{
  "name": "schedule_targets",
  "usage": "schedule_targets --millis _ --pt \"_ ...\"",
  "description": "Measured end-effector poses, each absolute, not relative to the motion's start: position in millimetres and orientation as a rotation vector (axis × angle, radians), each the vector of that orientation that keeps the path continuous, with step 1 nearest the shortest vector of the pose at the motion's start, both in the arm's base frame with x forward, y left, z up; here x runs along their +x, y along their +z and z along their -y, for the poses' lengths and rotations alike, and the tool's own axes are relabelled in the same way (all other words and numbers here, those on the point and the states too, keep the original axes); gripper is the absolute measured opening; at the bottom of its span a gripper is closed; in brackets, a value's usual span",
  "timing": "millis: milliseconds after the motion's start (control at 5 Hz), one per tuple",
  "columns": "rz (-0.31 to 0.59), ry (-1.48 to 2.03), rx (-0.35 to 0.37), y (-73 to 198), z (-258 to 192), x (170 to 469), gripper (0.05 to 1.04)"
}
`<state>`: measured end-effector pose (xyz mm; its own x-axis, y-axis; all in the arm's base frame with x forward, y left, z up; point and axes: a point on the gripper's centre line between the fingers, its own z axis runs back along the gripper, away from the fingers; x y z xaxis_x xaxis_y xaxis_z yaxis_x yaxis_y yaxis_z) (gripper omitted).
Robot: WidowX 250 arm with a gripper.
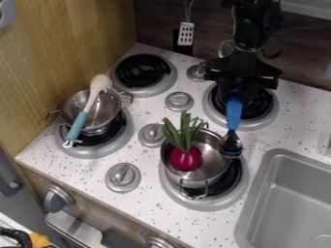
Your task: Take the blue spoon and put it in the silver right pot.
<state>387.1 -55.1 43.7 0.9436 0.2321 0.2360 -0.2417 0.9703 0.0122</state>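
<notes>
Grey metal sink (284, 198) sits at the lower right of the frame, and a control knob (58, 197) juts from the counter's front at lower left. Just right of centre I see the silver pot (213, 154) on its burner, a purple vegetable (186, 159) with green leaves inside. At left, another pot (72, 105) carries a teal-handled utensil (79, 123) leaning across it. My gripper (234, 92), upper right, has its jaws pinching the blue spoon (234, 115) by its handle; the spoon hangs bowl-down at the silver pot's right edge. Farthest, a white slotted turner (186, 34) hangs at top centre.
</notes>
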Motion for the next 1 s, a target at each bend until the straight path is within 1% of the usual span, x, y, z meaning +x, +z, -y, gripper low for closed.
schedule_targets --millis 200,400,600,800,1000 --pt "0.243 0.218 0.038 41.2 49.5 380.9 0.402" --pt "0.227 0.191 0.039 32.0 49.1 373.1 0.402" --pt "0.212 0.169 0.044 31.5 48.5 371.0 0.402" --pt "0.235 0.147 0.039 32.2 47.3 374.9 0.402" --pt "0.231 0.127 0.042 31.3 45.7 374.5 0.402"
